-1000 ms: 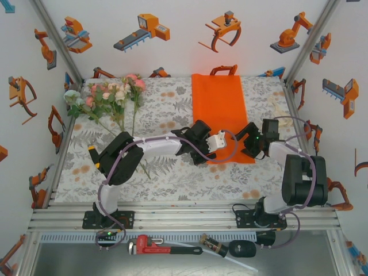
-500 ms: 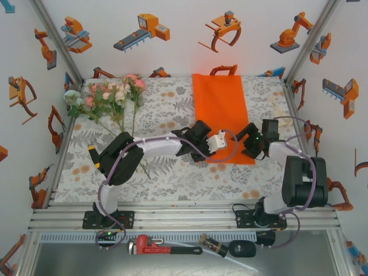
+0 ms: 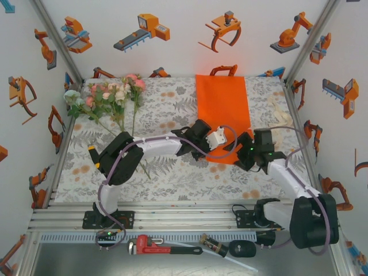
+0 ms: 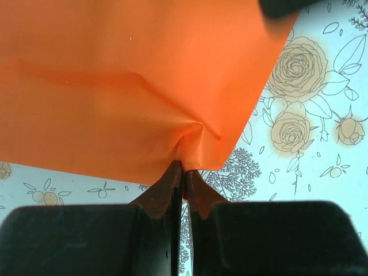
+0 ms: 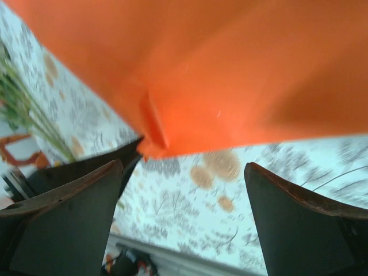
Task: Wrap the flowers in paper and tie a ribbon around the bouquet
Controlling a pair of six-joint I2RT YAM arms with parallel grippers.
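The orange paper (image 3: 223, 106) lies lengthwise on the tablecloth, right of centre. My left gripper (image 3: 221, 149) is shut on its near edge, close to a corner (image 4: 221, 168). The paper (image 4: 126, 80) puckers where the dark fingertips (image 4: 172, 178) pinch it. My right gripper (image 3: 242, 152) is open at the paper's near right corner. From the right wrist, the paper (image 5: 230, 75) hangs above the open fingers (image 5: 69, 213) with a small folded corner (image 5: 152, 123), and nothing sits between them. The flowers (image 3: 109, 96) lie at the far left, stems pointing near. A pale cream strip (image 3: 280, 115), probably the ribbon, lies right of the paper.
White walls with orange robot stickers close the table on three sides. The left forearm (image 3: 155, 145) stretches across the middle of the tablecloth (image 3: 167, 109). A red wrench (image 3: 155, 246) and small tools lie on the shelf below the arm bases.
The right arm has stretched forward and left, bringing its open gripper higher by the paper's near right corner. The paper's far end has shifted slightly right. The left gripper has closed on the paper.
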